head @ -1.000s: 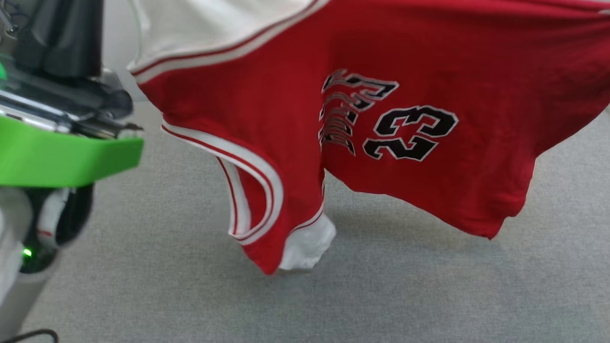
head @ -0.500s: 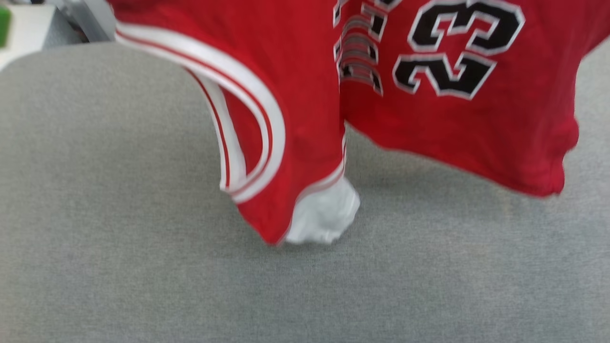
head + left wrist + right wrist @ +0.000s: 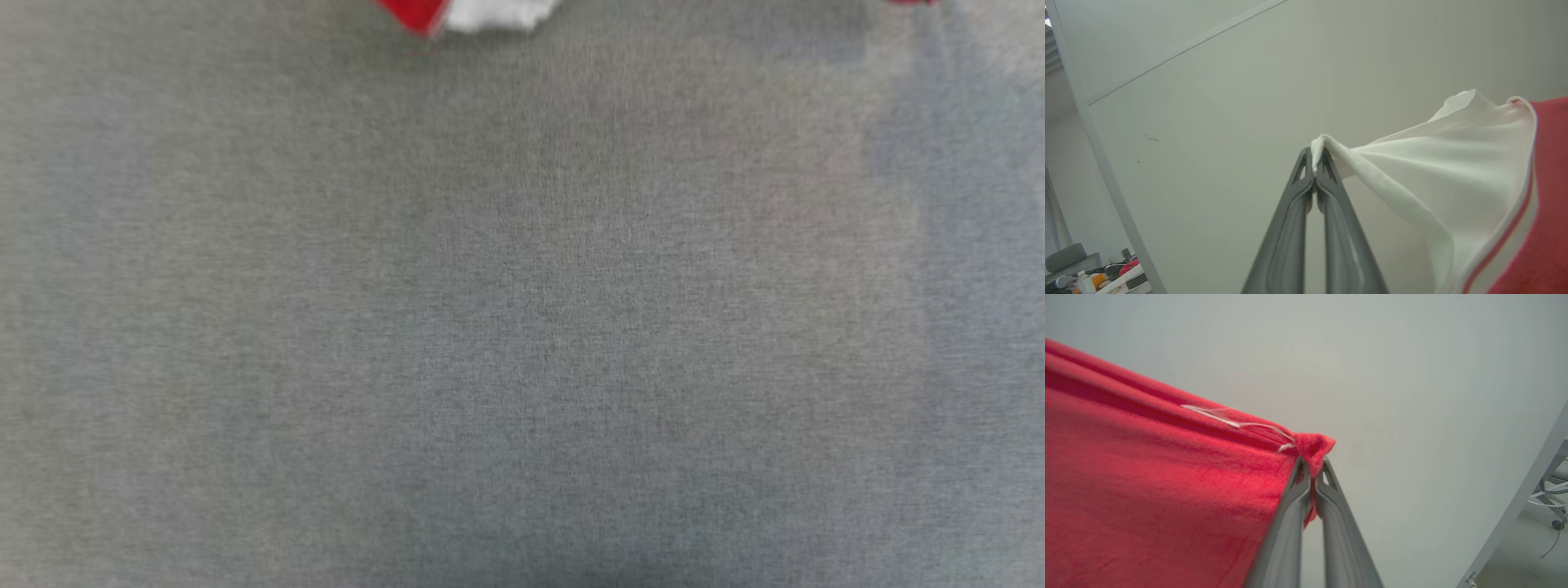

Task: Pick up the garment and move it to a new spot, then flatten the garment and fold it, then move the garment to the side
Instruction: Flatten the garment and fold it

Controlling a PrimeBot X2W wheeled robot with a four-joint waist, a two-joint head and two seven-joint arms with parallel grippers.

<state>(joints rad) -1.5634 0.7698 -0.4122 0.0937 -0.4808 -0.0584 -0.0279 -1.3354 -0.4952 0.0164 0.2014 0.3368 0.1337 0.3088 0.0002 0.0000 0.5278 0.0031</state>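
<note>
The garment [image 3: 1453,171], a red jersey shirt with white sleeves, hangs stretched in the air between both arms. My left gripper [image 3: 1314,157] is shut on the edge of a white sleeve. In the right wrist view my right gripper [image 3: 1312,463] is shut on a red corner of the garment [image 3: 1147,477], which spreads to the left. In the head view, the lowest red and white tip of the garment [image 3: 473,12] shows at the top edge, above the grey cloth surface [image 3: 522,327].
A pale wall stands behind both grippers. A grey post [image 3: 1106,171] runs down the left of the left wrist view, with a cluttered table [image 3: 1098,279] low beside it. A grey frame leg [image 3: 1523,498] and cables lie at the right wrist view's right edge.
The head camera has tilted down, so most of the garment has left the top of the head view; the green and dark equipment at the left has dropped out of sight too.
</note>
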